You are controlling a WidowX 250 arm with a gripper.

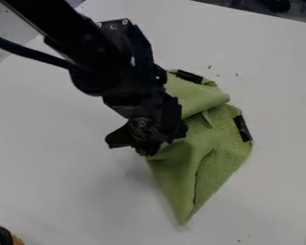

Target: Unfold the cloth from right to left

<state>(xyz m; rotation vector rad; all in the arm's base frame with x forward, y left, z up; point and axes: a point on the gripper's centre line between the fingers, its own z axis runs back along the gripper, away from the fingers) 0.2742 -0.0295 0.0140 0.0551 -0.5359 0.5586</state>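
Hanging over creased green cloth's edge [181,165]; jaws [147,143]: cannot tell opening or hold

The arm [95,48] is black, made from blocky parts with rounded joints, and it has small pale screws [125,21], one thick dark cable [27,51], and a gripper [131,146] of this same black colour.

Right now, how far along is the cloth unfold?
Done: perhaps part of it; the lower cloth spreads to a point on the table.
In hand: the gripper is at the cloth's left edge in view; can't tell whether it has hold.
Left: the upper part is bunched and a long crease runs toward the tip, so it likely needs opening leftward.
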